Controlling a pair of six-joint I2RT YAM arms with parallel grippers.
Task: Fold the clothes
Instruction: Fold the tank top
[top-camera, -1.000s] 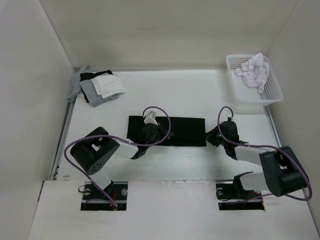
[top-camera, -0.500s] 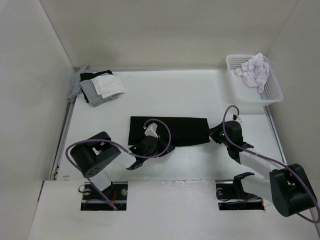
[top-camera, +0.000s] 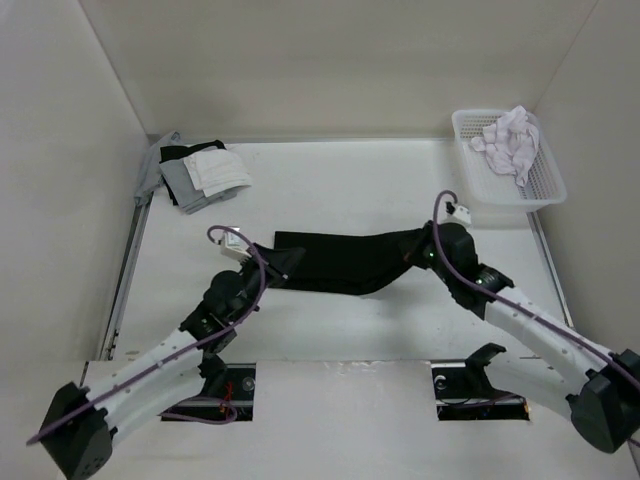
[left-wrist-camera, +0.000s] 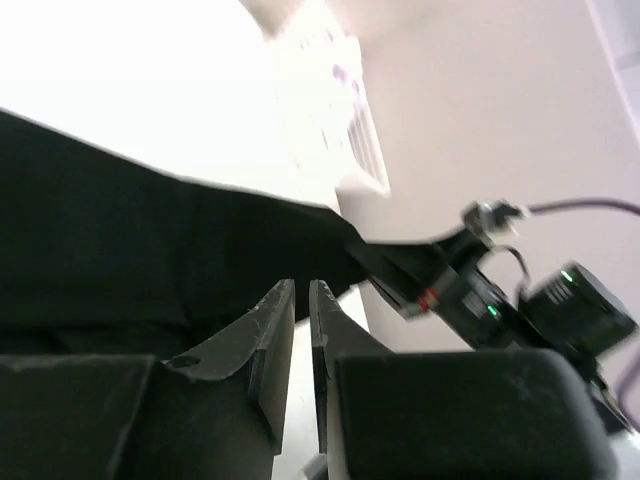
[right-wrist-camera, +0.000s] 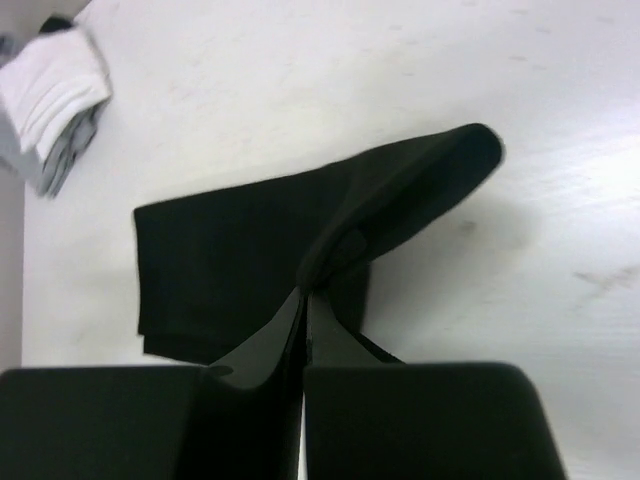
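Leftmost, at the far left corner of the table (top-camera: 330, 190), lies a pile of grey, white and black garments (top-camera: 200, 175), well apart from both arms.

Next, the left gripper (top-camera: 284, 262) reaches in from the near left. It hovers above the left end of the clothes (top-camera: 345, 262). In the left wrist view its fingers (left-wrist-camera: 275, 320) stand almost together, with only a thin slit between them, and the black fabric runs right up to their tips, but the jaws hold nothing.

At centre, the clothes form one long black band held only by the right gripper. The band's right end is raised off the table, sags slightly along its near edge, and casts a soft shadow on the white surface below.

Further right, the right gripper (top-camera: 416, 254) meets the band's right end. In the right wrist view the fingers (right-wrist-camera: 285, 330) are pressed together, with a fold of fabric clamped at their tips. The rest of the garment lies on the table beyond them, its free corner curling to the upper right.

Rightmost, at the far right corner, a white plastic basket (top-camera: 468, 175) holds a crumpled white cloth (top-camera: 510, 138). It stands near the right gripper without touching it.
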